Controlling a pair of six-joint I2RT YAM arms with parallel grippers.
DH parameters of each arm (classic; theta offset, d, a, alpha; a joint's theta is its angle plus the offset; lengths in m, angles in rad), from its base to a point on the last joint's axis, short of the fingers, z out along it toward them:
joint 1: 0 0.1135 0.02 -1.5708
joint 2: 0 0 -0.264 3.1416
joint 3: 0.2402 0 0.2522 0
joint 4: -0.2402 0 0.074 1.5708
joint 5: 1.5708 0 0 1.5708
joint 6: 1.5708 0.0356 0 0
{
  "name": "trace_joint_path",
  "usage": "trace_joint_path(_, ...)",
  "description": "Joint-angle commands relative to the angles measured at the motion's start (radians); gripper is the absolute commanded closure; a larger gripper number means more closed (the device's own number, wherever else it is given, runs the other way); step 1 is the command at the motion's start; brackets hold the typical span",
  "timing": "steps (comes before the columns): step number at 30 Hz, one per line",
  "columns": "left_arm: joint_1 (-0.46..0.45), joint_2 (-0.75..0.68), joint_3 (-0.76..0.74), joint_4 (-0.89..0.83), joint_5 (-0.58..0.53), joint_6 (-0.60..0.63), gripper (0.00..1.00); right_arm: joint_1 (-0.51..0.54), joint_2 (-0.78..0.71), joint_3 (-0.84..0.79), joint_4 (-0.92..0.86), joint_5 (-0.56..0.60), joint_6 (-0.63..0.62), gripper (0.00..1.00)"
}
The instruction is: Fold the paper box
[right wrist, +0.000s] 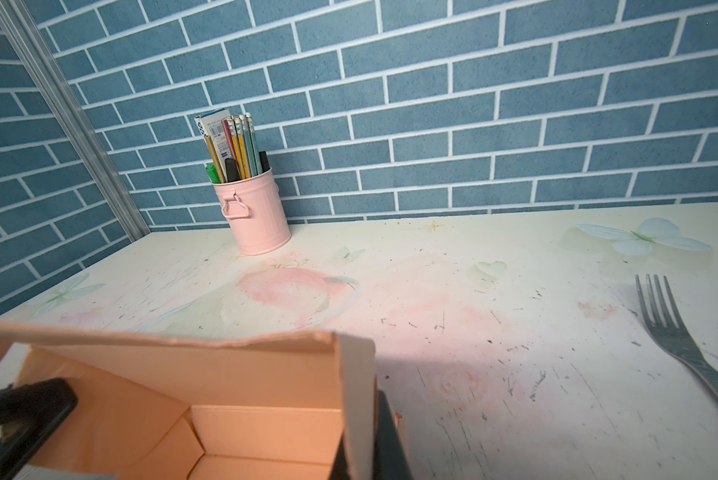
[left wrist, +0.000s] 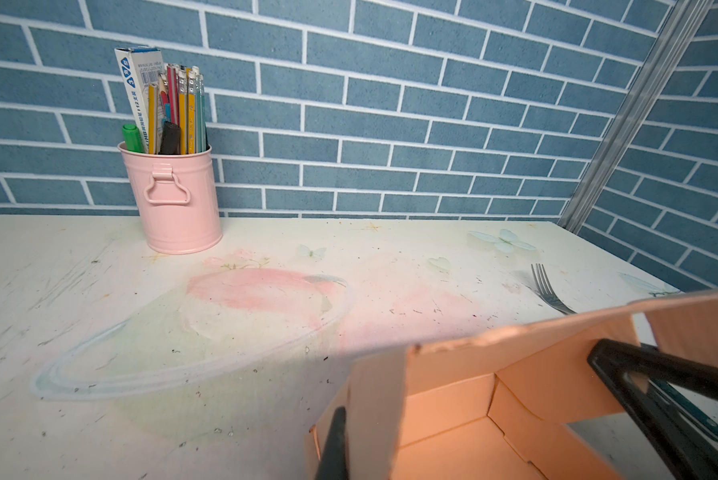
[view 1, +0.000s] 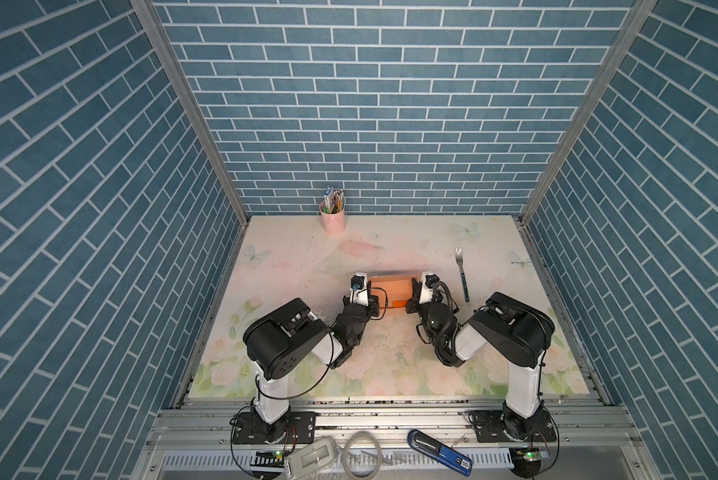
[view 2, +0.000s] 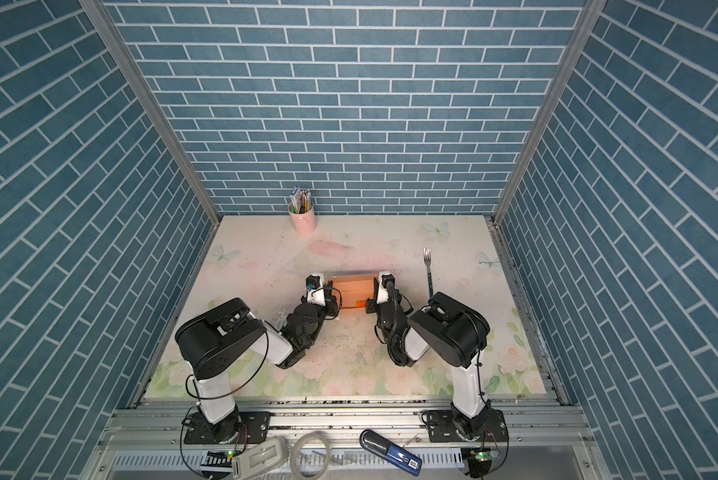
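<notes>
Box: the paper box sits on the counter near its middle, directly between the two claws; both top views show it.
Box shape: partly formed and open on top. The far wall stands upright, the side walls are raised, and the peach floor shows inside. The outer faces of the side walls are pale peach.
Left claw: the left claw is clamped on the box's left side wall. In the left wrist view one black finger lies against the outside of that wall; its partner is hidden.
Right claw: the right claw is clamped on the box's right side wall. In the right wrist view one black finger presses the wall's outer face; the inner one shows in part at the bottom edge.
Across the box: each wrist view also catches the opposite claw's dark finger at the other side wall.
Fork: a fork lies flat to the right of the right claw, apart from the box, tines toward the back wall.
Cup: a pink cup with pencils and markers stands upright at the back edge, well apart from the box.
Counter: pale floral print, scuffed and speckled.
</notes>
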Motion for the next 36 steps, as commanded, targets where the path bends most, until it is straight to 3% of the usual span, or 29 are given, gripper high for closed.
trace_joint_path(1, -0.031, 0.006, -0.010, -0.018, 0.079, 0.016, 1.00, 0.050, 0.039, -0.007, -0.099, -0.097, -0.025, 1.00)
trace_joint_path(11, -0.031, -0.099, -0.049, -0.033, 0.084, 0.044, 0.74, 0.053, -0.021, -0.035, -0.101, -0.078, -0.057, 1.00)
trace_joint_path(15, -0.031, -0.163, -0.063, -0.075, 0.095, 0.053, 0.56, 0.054, -0.025, -0.036, -0.101, -0.076, -0.061, 1.00)
trace_joint_path(20, -0.033, -0.208, -0.082, -0.102, 0.112, 0.053, 0.42, 0.051, -0.029, -0.040, -0.100, -0.069, -0.066, 1.00)
trace_joint_path(28, -0.037, -0.298, -0.180, -0.100, 0.127, 0.034, 0.35, 0.053, -0.031, -0.042, -0.100, -0.062, -0.076, 1.00)
trace_joint_path(36, -0.059, -0.544, -0.336, -0.184, 0.087, 0.042, 0.37, 0.053, -0.025, -0.039, -0.100, -0.063, -0.079, 1.00)
